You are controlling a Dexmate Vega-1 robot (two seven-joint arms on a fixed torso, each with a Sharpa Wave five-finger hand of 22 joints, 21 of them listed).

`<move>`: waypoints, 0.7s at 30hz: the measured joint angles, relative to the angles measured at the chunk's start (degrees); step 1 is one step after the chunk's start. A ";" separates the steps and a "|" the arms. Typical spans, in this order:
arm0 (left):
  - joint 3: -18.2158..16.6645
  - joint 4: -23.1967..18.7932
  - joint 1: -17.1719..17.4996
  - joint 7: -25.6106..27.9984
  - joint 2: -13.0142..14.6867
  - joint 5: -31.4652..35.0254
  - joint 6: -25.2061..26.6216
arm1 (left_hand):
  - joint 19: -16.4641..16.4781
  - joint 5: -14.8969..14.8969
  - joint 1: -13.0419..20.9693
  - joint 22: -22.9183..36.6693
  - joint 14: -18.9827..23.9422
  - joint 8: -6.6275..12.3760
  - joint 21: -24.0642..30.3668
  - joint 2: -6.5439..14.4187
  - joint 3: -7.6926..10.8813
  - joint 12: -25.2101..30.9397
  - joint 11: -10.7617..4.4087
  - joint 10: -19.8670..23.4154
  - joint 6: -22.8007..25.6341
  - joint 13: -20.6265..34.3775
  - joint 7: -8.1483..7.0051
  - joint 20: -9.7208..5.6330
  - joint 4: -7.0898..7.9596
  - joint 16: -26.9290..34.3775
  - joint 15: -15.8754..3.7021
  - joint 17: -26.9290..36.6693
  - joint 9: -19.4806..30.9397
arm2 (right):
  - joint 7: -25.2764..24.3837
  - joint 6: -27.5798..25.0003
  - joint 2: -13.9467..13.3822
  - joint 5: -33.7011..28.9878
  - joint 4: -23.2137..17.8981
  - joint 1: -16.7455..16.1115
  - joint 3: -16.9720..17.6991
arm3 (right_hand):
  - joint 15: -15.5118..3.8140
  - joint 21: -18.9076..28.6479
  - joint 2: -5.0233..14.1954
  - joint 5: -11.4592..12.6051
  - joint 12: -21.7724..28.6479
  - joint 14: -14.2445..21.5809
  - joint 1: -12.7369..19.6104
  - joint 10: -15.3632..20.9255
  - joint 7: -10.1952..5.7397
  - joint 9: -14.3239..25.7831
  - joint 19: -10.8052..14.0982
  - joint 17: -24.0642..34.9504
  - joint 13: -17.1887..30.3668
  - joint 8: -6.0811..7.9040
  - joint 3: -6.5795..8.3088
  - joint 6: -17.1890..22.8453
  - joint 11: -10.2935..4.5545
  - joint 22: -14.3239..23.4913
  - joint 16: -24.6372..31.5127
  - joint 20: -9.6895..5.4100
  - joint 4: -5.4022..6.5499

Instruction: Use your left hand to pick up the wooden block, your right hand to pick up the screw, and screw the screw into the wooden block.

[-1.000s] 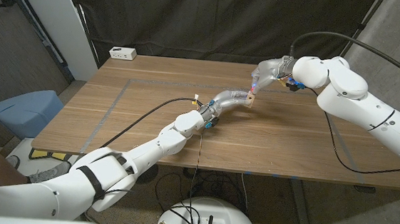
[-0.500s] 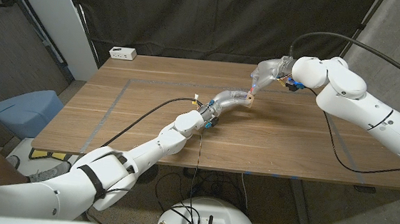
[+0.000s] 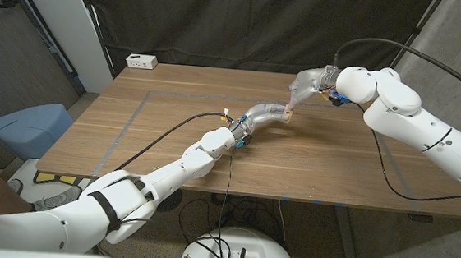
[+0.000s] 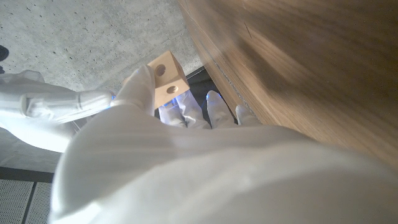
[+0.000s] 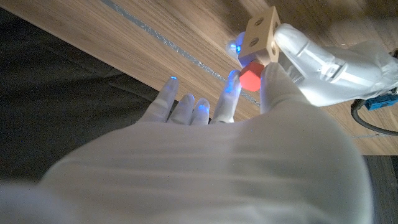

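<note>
Screw meets block, both lifted above the table's far middle.

The left hand [image 3: 271, 113] pinches the wooden block [image 5: 262, 34] up off the table [image 3: 172, 141], a holed face turned out for access; the right hand [image 3: 306, 85] pinches the red-headed screw [image 5: 250, 78] against it, apparently to drive it in.

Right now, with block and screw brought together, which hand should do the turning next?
The right hand. It pinches the red screw against the wooden block, so it is probably best placed to twist. The left hand grips the block above the table and should just hold it steady.
</note>
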 measured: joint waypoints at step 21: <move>-0.02 -0.05 0.03 -0.15 0.02 0.04 0.32 | 0.00 0.18 -0.26 0.00 0.00 0.00 0.00 0.00 0.09 0.00 0.00 0.00 0.00 0.00 0.00 0.00 -0.04 0.00 0.00 0.00 -0.01 | -1.10 -1.70 0.11 -1.30 -0.45 -0.57 -0.39 | -0.20 0.45 0.89 -0.08 0.62 2.26 -3.10 3.58 0.42 -0.99 1.13 0.27 -0.27 1.66 -0.33 5.95 -0.11 0.00 0.84 -0.50 0.80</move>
